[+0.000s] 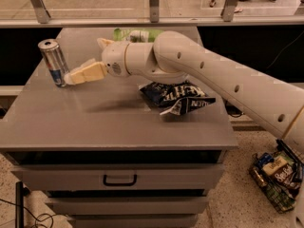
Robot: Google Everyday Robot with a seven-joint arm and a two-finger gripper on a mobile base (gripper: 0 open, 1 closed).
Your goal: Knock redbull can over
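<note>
Jaws spread. Gripper [84, 61] sits low over the table [118, 122], its lower fingertip [71, 78] in front of the redbull can [53, 63], not touching it. The can stands upright.

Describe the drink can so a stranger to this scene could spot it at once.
Find the grey cabinet top, then look at its back left part. There stands the redbull can, with the robot's pincer right beside its lower half. It is the only slim silver-and-blue metal cylinder; the dark blue bag and green bag are crumpled.
</note>
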